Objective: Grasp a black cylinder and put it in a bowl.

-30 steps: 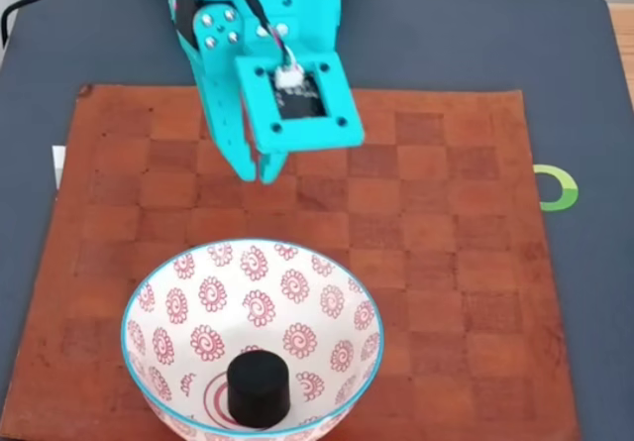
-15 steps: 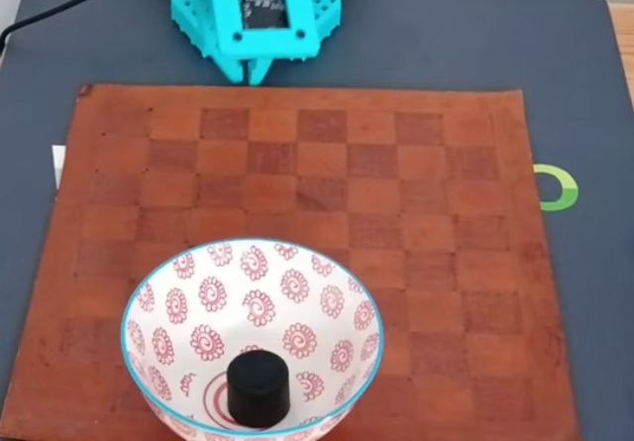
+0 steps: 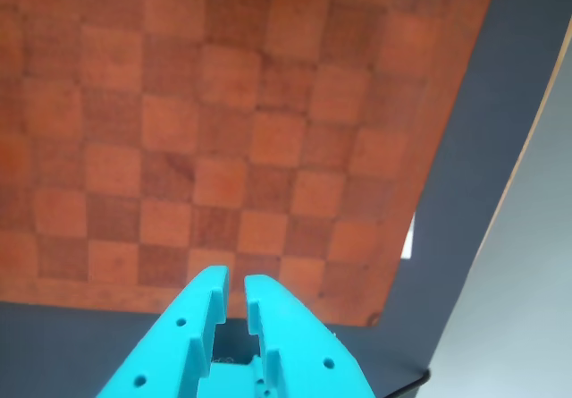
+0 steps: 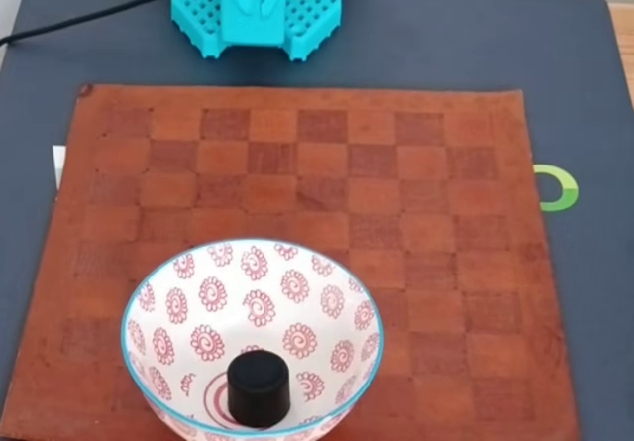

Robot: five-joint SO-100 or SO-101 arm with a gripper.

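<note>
End effector (image 3: 236,283) in the wrist view: teal fingers nearly together, empty, above the checkered mat (image 3: 179,130). Fixed view: black cylinder (image 4: 259,388) stands upright inside the bowl (image 4: 149,297). Judged light, rigid, matte; best gripped across its sides. Bowl judged fragile.

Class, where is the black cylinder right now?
In the fixed view, the black cylinder stands inside the bowl, on its red centre spiral, at the bottom edge of the checkered mat.
</note>
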